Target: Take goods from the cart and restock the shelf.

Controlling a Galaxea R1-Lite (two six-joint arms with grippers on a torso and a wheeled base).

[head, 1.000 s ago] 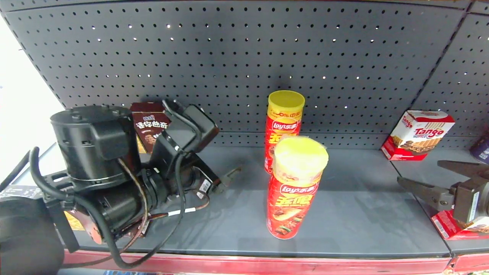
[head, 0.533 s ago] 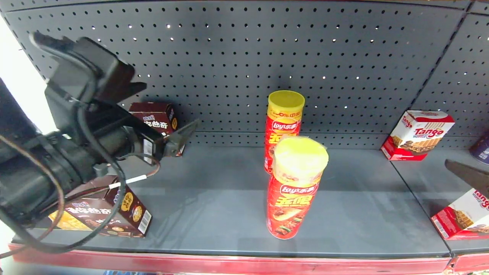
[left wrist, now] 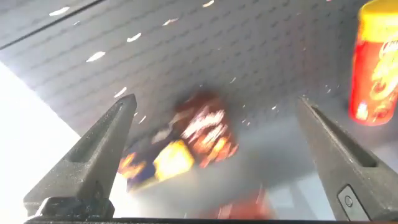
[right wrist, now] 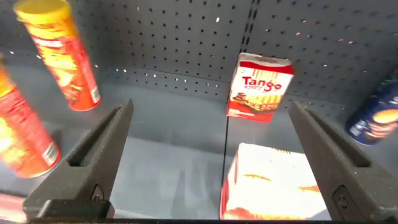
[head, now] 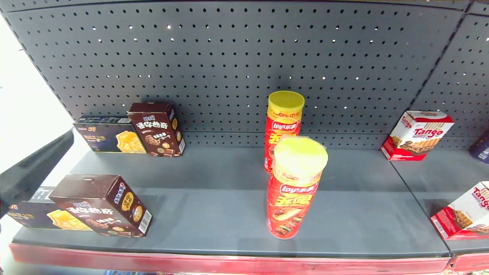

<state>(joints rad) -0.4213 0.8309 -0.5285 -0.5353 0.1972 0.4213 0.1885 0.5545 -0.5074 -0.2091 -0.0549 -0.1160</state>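
Cookie box: the brown cookie box [head: 103, 204] is standing at the near left of the shelf [head: 229, 206], just beside a dark box [head: 36, 217].
Left gripper: the left gripper [left wrist: 216, 102] is gaping wide, holding nothing.
Right gripper: the right gripper [right wrist: 210, 106] is spread wide, empty, facing the near wafer box [right wrist: 273, 180].
Chips: the near chip can [head: 296, 187] is standing upright mid-shelf, in front of the far chip can [head: 284, 122].

Shelf [head: 214, 214] holds three groups.
Left: back boxes [head: 156, 129] behind front boxes [head: 103, 206]. Centre: front can [head: 296, 187] just before rear can [head: 284, 118]. Right: rear wafer box [head: 418, 134] behind front wafer box [head: 464, 215].
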